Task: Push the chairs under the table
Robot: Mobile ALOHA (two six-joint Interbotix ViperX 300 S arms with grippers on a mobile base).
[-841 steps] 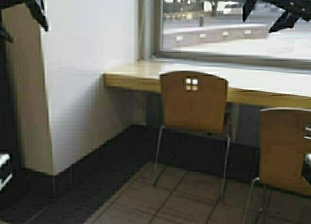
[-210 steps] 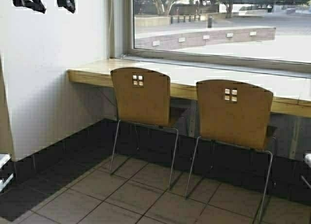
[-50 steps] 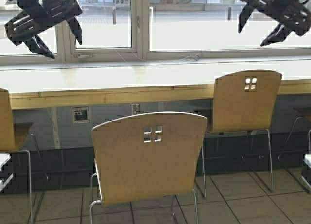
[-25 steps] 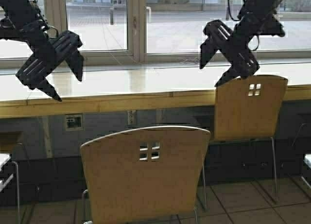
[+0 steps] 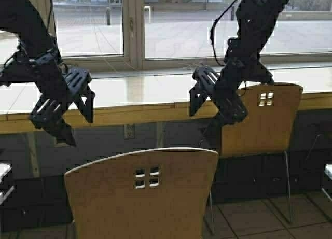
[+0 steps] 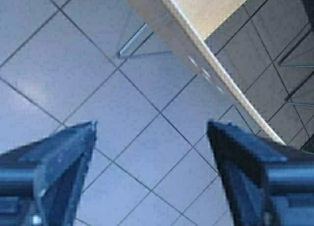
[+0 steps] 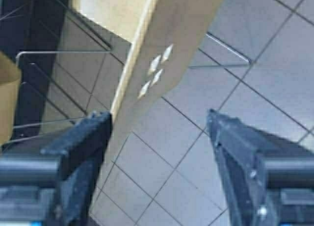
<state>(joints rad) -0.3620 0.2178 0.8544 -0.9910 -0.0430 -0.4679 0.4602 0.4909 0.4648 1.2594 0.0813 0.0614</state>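
Nearest the robot, a tan plywood chair (image 5: pixel 142 192) is standing with its curved backrest facing the camera, pulled well out from the tabletop (image 5: pixel 155 112) and not yet tucked in. It is looking light and stiff: thin moulded wood on slim chrome legs, likely to slide readily over the tiled floor (image 6: pixel 122 138) but also to tip or swivel if pressed high up or off-centre. The top rim of the backrest is the obvious place to bear on, pressing with both hands spaced evenly either side of the four small holes, or pinching the rim itself.

Above and on the robot's side of the backrest, the left hand (image 5: pixel 67 112) is hanging in the air with its fingers spread wide, holding nothing; its wrist view is showing floor tiles and the backrest edge beneath the open gap. The right hand (image 5: pixel 215 107) is likewise spread and empty, hovering over the right end of the backrest, whose edge is passing close by one finger in the right wrist view.

Farther off, a second chair (image 5: pixel 259 120) is sitting close against the tabletop's front edge, below the window (image 5: pixel 176 26).
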